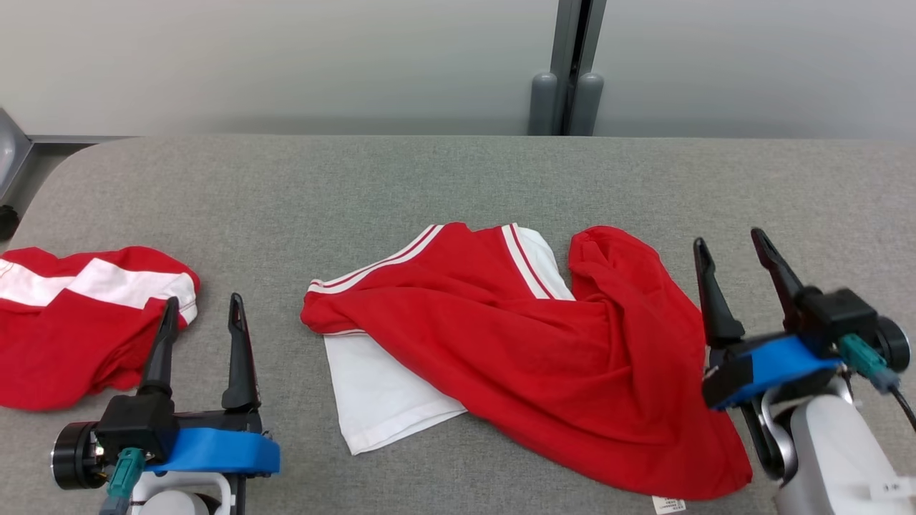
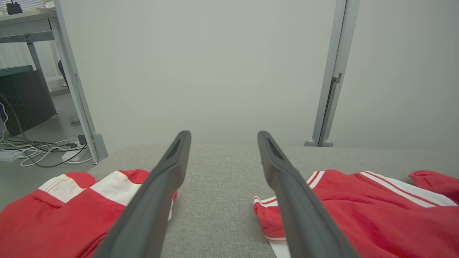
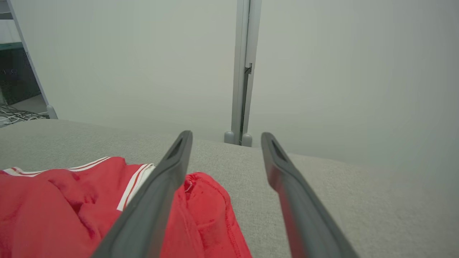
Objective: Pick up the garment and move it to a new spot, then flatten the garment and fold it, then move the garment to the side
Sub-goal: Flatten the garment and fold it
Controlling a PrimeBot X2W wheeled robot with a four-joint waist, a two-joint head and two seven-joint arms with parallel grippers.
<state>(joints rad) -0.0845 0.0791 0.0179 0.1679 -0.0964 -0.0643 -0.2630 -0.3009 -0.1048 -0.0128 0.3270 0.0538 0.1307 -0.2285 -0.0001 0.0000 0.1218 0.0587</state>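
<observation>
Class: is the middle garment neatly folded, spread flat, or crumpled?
Crumpled. The garment lies in wrinkled heaps on the table, red cloth bunched over a white part, edges uneven; no tidy fold shows.

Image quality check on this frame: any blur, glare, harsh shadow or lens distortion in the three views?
Head view: even, soft light, no glare, faint shadows under the red garment; the right gripper looks slightly soft. Left wrist view: wide-angle lens makes the fingers loom and the partition post lean. Right wrist view: hazy, low-contrast wall.
</observation>
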